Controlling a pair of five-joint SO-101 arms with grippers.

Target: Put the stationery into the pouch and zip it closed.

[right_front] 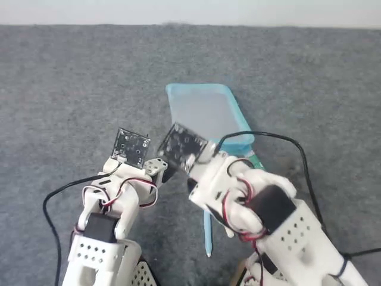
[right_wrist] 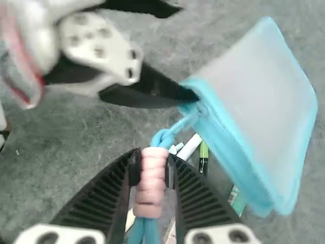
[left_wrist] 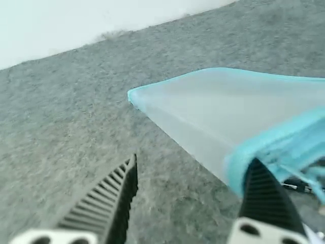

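The pouch (right_front: 205,113) is translucent with light blue trim and lies on the grey carpet beyond both arms. My right gripper (right_wrist: 151,162) is shut on the pink beaded zip pull (right_wrist: 150,178), whose blue cord (right_wrist: 167,134) runs to the pouch's mouth (right_wrist: 203,122). A white pen (right_wrist: 190,146) and a green pen (right_wrist: 203,152) show at that mouth. My left gripper (left_wrist: 193,160) stands open at the pouch's near corner (left_wrist: 244,157), one fingertip (left_wrist: 256,173) against the blue trim. The right wrist view shows that black fingertip (right_wrist: 172,91) touching the corner.
A thin light blue pen (right_front: 207,235) lies on the carpet between the two arm bases. A black cable (right_front: 286,140) loops over the right arm. A pale wall (right_front: 190,12) borders the carpet at the far side.
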